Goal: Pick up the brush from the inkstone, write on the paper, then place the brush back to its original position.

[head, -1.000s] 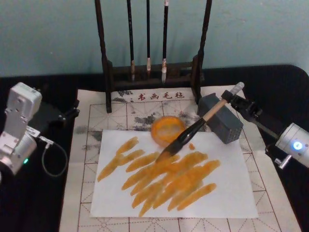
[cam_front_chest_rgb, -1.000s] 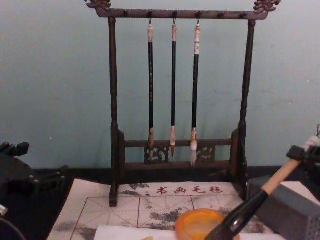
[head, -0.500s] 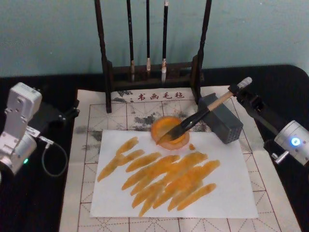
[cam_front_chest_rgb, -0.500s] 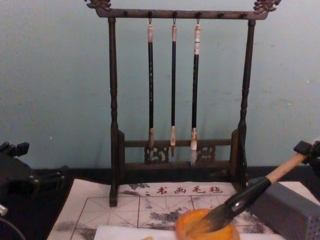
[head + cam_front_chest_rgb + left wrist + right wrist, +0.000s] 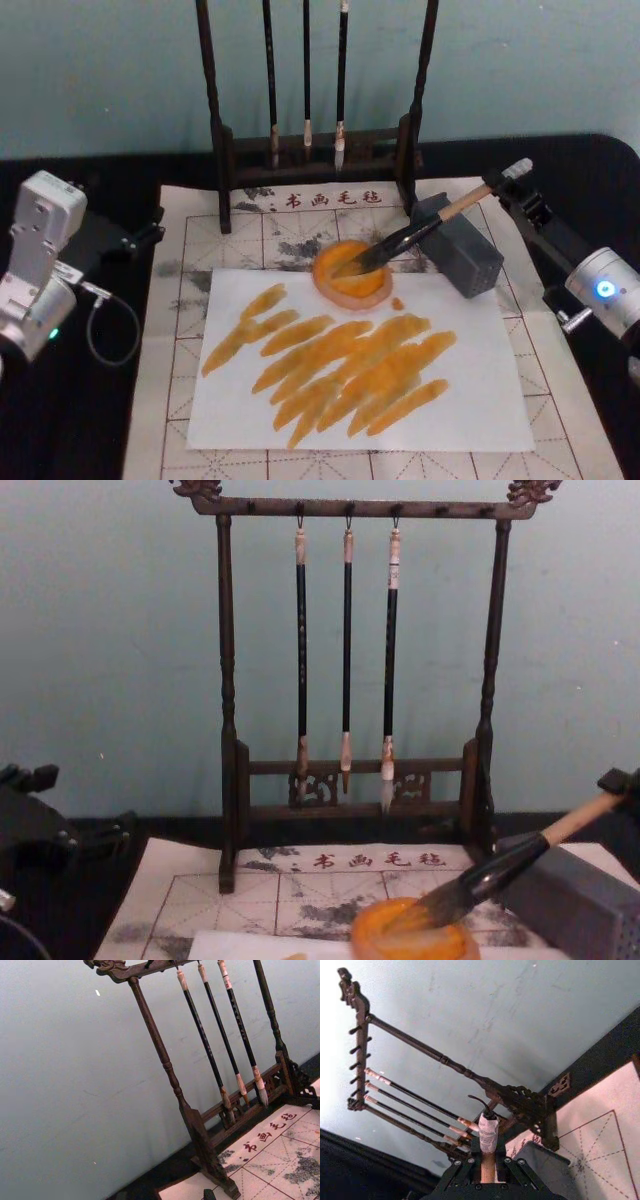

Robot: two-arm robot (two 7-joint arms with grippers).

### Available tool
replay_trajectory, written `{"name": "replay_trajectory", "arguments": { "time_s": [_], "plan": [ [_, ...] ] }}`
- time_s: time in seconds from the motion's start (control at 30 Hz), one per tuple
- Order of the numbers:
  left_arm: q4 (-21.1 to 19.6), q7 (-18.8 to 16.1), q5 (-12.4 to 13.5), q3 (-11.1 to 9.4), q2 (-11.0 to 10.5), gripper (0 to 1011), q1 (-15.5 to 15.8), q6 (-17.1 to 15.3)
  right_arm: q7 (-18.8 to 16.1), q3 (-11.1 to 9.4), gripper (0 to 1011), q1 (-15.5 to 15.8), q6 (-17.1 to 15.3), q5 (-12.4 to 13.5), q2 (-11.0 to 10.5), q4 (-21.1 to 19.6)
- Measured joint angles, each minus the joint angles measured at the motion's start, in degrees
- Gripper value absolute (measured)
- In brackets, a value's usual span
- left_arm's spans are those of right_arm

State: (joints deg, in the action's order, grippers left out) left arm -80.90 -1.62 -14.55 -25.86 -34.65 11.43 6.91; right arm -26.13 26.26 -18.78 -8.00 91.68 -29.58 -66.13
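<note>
Head view: the right gripper (image 5: 508, 182) is clamped on the top end of the large tan-handled calligraphy brush (image 5: 420, 230), right of the red-gridded mat (image 5: 180, 300). The brush slants down across the corner of a grey rectangular block (image 5: 465, 255), perhaps touching it. Its dark bristles lie in the round orange dish (image 5: 350, 278) at the far edge of the white paper sheet (image 5: 480, 400), which carries orange strokes. The left gripper (image 5: 148, 230) sits parked left of the mat.

Left wrist view: a dark wooden rack (image 5: 167, 1067) holds three thin hanging brushes (image 5: 220, 1045).

Right wrist view: the brush's handle is pinched between the closed jaws, with the white end cap (image 5: 488, 1132) above them.

Chest view: the brush's bristles rest in the dish.
</note>
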Motion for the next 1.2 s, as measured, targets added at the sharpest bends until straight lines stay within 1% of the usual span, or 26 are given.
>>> {"name": "replay_trajectory", "arguments": {
  "time_s": [0.2, 0.57, 0.93, 1.2],
  "plan": [
    [0.00, 0.00, 0.00, 0.00, 0.00, 1001, 0.00, 0.00, 1.15, -0.44, 176, -0.02, 0.51, -0.45, 0.56, 0.33],
    [0.00, 0.00, 0.00, 0.00, 0.00, 1001, 0.00, 0.00, 2.47, -0.85, 176, -0.12, 1.08, -2.10, 1.57, 0.84],
    [0.00, 0.00, 0.00, 0.00, 0.00, 1001, 0.00, 0.00, 2.86, -1.26, 176, 0.00, 1.14, -3.46, 2.10, 1.00],
    [0.00, 0.00, 0.00, 0.00, 0.00, 1001, 0.00, 0.00, 2.88, -1.25, 176, -0.10, 0.58, -4.50, 2.30, 1.44]
  ]
}}
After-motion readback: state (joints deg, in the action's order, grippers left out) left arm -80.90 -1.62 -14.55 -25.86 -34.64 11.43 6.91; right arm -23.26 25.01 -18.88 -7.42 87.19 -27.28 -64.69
